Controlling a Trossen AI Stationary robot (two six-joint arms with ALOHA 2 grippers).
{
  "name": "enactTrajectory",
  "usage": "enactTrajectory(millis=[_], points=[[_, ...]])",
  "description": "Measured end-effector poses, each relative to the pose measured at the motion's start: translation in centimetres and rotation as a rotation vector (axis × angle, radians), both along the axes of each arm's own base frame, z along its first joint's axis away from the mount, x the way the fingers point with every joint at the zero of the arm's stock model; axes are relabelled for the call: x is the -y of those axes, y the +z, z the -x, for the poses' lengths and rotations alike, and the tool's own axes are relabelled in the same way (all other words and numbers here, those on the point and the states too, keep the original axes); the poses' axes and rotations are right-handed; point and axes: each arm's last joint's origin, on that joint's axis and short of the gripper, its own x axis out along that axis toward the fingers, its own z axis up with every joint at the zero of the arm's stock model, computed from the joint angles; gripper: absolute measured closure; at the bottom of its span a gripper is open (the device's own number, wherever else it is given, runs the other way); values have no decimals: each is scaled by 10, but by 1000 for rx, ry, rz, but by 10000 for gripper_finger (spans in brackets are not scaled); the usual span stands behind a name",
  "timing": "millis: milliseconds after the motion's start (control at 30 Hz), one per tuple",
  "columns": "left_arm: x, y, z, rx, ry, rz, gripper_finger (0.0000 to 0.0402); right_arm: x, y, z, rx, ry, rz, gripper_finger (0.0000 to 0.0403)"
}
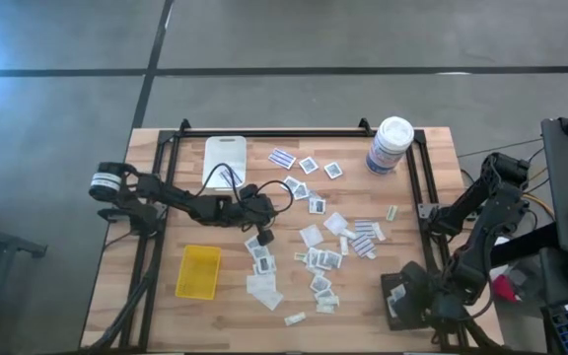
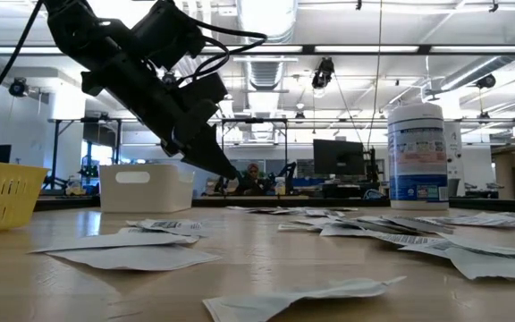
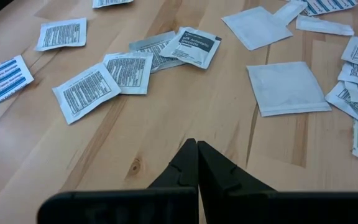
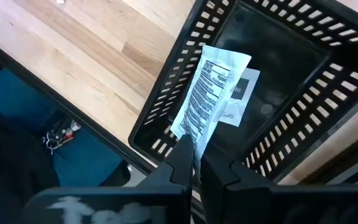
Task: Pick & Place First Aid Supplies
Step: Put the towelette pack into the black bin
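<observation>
The first aid supplies (image 1: 323, 247) are small flat packets scattered over the middle of the wooden table. My left gripper (image 1: 265, 237) hangs shut just above the bare wood (image 3: 197, 146), at the packets' left edge, holding nothing. At the table's near right corner, my right gripper (image 4: 196, 152) points down over a black slotted tray (image 4: 166, 93), shut on a white printed packet (image 4: 210, 87). Another white packet (image 4: 244, 93) lies on the tray's floor. My right gripper pinches the printed packet's near end (image 4: 191, 134) between its two fingers, from above, pointing steeply down. The packet reaches out beyond the fingertips, over the inside of the black tray. Whether its far end touches the tray floor cannot be told.
A white tray (image 1: 225, 161) stands at the far left and a yellow tray (image 1: 198, 271) at the near left. A tall white canister (image 1: 390, 145) stands at the far right. A black frame (image 1: 294, 131) runs along the table's edges.
</observation>
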Motion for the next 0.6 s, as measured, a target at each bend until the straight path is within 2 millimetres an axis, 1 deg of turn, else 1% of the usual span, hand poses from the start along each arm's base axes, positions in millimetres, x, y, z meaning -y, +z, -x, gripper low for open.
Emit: enactTrajectory(millis=[167, 333, 600], points=[[0, 0, 0, 0, 0, 0, 401, 2, -5, 1, -16, -36, 7, 394], [0, 0, 0, 0, 0, 0, 401, 7, -14, 3, -34, -55, 30, 394], [0, 0, 0, 2, 0, 0, 401, 12, -21, -2, -43, -81, 29, 394]])
